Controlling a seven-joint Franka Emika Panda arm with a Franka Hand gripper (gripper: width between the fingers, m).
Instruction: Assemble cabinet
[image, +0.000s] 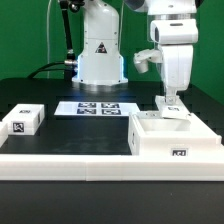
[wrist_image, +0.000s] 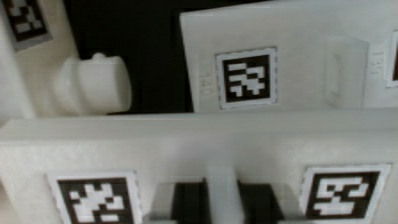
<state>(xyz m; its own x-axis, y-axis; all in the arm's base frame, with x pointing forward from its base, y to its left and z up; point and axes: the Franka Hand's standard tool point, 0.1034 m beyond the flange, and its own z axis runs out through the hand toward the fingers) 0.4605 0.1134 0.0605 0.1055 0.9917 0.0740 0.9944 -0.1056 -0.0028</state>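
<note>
The cabinet (image: 160, 140), a large white box with a tag on its front, stands at the exterior view's right against the border rail. My gripper (image: 172, 103) reaches straight down onto a separate tagged white panel at the box's back. In the wrist view the gripper (wrist_image: 214, 200) has its two dark fingers (wrist_image: 178, 202) close together with a narrow white strip of that separate panel between them. A tag sits on either side of the fingers. A tagged white panel (wrist_image: 249, 75) and a round white knob (wrist_image: 98, 82) lie beyond.
A small white tagged block (image: 22, 120) sits at the exterior view's left. The marker board (image: 98, 108) lies mid-table before the arm's base (image: 100, 55). The long white border rail (image: 70, 160) runs along the front.
</note>
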